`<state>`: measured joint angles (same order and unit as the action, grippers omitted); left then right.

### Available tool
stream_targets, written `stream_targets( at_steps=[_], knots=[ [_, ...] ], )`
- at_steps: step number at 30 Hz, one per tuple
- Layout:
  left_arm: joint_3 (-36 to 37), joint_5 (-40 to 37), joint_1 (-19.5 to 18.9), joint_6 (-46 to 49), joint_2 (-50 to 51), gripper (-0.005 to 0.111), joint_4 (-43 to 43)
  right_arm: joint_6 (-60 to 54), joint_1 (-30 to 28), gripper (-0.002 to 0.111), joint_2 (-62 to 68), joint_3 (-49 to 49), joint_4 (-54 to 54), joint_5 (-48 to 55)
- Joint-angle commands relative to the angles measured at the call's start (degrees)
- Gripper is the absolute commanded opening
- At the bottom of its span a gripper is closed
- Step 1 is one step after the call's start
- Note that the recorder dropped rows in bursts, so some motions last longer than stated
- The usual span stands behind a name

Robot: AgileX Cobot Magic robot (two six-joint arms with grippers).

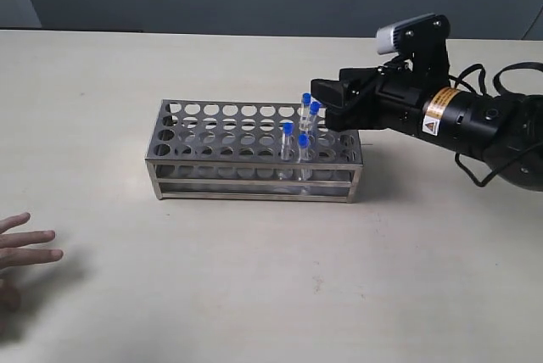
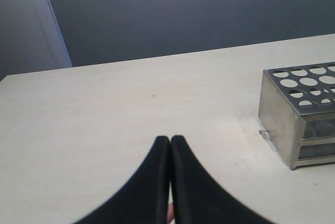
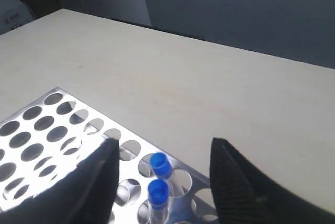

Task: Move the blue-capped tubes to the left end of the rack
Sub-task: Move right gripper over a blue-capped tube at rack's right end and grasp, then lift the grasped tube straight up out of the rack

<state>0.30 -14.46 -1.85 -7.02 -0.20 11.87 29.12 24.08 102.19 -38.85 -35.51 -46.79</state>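
Right claw: fingers spread wide, holding nothing. It sits at the right end of the rack, at the level of the tube caps. In the right wrist view two blue caps stand in the gap between the fingers, with clear space on each side and neither finger touching them. The fingertips hang just over the rack's perforated top plate.

Right arm: comes in from the right edge of the exterior view, forearm near level and low over the table, the wrist camera riding on top. The claw points left, toward the rack.

Tubes: four with blue caps, all upright in holes near the rack's right end. Two are in the far rows, by the claw, and two are in the near rows, a little to the left. Only two tubes show in the right wrist view. The rack's left end holds open holes only.

Left claw: fingers pressed together tip to tip, nothing between them. It hovers over bare table, with one end of the rack nearby. The left arm cannot be seen in the exterior view.

A person's hand hovers over the lower left edge of the table, well apart from the rack.
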Motion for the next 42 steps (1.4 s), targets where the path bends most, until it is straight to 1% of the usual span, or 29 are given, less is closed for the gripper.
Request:
stream_targets(
  at_steps=[1, 10, 14, 24, 26, 27, 32, 34, 35, 40, 42],
  knots=[
    [-0.3, 0.37, 0.25, -0.04, 0.2, 0.001, -0.3, 0.14, -0.03, 0.051, 2.85, -0.57, -0.44, -3.91],
    [-0.3, 0.37, 0.25, -0.04, 0.2, 0.001, -0.3, 0.11, -0.03, 0.051, 7.09, -3.2, -0.43, -4.32],
    [-0.3, 0.37, 0.25, -0.04, 0.2, 0.001, -0.3, 0.41, -0.03, 0.051, 8.51, -4.9, -2.41, -3.46],
    [-0.3, 0.37, 0.25, -0.04, 0.2, 0.001, -0.3, 0.41, -0.03, 0.051, 9.97, -5.04, -2.95, -2.68],
    [-0.3, 0.37, 0.25, -0.04, 0.2, 0.001, -0.3, 0.41, -0.03, 0.047, 10.45, -5.04, -2.95, -2.57],
    [-0.3, 0.37, 0.25, -0.04, 0.2, 0.001, -0.3, 0.41, -0.03, 0.043, 10.71, -5.04, -2.95, -2.55],
    [-0.3, 0.37, 0.25, -0.04, 0.2, 0.001, -0.3, 0.41, -0.03, 0.014, 11.33, -5.04, -2.95, -2.55],
    [-0.3, 0.37, 0.25, -0.04, 0.2, 0.001, -0.3, 0.41, -0.03, 0.006, 11.33, -5.04, -2.95, -3.02],
    [-0.3, 0.37, 0.25, -0.04, 0.2, 0.001, -0.3, 0.41, -0.03, -0.001, 11.33, -5.04, -3.54, -3.0],
    [-0.3, 0.37, 0.25, -0.04, 0.2, 0.001, -0.3, 2.21, -0.03, -0.001, 11.05, -5.04, -5.8, -2.99],
    [-0.3, 0.37, 0.25, -0.04, 0.2, 0.001, -0.3, 3.49, -0.03, -0.001, 9.32, -5.04, -8.7, -2.99]
  ],
)
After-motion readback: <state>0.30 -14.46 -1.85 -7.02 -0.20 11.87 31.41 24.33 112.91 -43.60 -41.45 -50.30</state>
